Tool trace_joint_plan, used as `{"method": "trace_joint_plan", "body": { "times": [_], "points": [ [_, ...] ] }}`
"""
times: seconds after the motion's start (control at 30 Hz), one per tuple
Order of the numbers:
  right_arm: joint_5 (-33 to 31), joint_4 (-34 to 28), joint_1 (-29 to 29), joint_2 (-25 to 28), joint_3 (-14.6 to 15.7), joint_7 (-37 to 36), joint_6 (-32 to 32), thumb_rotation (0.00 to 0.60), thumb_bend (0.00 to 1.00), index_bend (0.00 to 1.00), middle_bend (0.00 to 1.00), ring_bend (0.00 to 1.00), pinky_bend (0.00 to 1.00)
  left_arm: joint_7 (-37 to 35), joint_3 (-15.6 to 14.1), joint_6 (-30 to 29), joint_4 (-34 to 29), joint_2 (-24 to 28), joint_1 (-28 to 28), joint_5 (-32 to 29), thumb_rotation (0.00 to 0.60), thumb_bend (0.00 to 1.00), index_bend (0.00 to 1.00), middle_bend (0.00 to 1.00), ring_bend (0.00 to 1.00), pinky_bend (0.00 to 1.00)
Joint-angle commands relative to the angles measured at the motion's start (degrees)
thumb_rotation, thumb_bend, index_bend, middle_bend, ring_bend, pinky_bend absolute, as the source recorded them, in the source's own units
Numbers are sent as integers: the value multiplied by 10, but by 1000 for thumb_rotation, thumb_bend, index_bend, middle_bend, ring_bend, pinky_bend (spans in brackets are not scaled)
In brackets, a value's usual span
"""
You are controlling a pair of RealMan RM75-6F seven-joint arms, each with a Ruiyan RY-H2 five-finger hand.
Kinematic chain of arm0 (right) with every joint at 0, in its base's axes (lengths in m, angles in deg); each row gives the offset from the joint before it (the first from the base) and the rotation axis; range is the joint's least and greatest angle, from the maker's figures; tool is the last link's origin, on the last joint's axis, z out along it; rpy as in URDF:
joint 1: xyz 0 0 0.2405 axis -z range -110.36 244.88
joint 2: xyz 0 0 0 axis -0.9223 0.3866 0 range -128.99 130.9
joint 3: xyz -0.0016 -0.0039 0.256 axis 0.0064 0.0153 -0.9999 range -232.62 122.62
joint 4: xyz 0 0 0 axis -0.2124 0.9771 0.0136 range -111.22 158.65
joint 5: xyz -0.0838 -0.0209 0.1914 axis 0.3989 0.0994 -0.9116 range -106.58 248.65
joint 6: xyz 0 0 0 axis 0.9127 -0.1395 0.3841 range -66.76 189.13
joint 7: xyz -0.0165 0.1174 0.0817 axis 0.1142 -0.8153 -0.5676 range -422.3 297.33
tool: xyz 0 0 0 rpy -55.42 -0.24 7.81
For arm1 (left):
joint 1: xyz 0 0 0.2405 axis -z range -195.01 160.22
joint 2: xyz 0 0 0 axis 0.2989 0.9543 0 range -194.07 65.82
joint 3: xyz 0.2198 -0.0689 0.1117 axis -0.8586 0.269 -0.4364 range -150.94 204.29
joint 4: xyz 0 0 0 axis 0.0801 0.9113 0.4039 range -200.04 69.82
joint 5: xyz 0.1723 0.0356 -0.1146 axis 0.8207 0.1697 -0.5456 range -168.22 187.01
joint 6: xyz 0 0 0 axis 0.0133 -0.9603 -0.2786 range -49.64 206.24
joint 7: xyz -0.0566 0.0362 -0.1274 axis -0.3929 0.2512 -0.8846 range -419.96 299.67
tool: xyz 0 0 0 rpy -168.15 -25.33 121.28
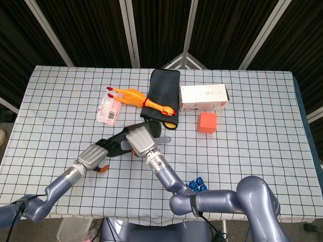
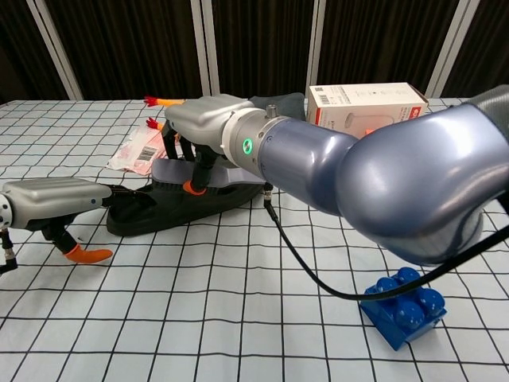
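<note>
Shoe (image 2: 171, 208) lengthwise left-right, toe rightward

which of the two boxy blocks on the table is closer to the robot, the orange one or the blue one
The blue studded block, lying near the table's front edge beside the right arm. The plain orange cube sits farther back, by the white box.
</note>
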Motion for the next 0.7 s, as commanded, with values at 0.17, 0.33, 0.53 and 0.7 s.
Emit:
{"method": "trace_joint_plan", "body": {
  "times": [0.17,0.33,0.53,0.7],
  "points": [
    [-1,34,6,-6,4,-15,10,600,588,711,510,491,561,7,-4,-1,0,0,1,-6,539,530,0,62,42,71],
    [-1,46,11,-5,7,-15,11,600,588,710,510,490,561,12,-6,-4,0,0,0,-10,540,530,0,62,42,71],
    [0,56,17,1,21,3,4,600,588,710,510,491,561,16,-9,-5,0,0,-1,-15,537,530,0,62,42,71],
    [-4,55,23,6,27,13,0,600,587,710,510,491,562,18,-12,-7,-1,0,-1,-16,539,530,0,63,42,71]
  ]
}}
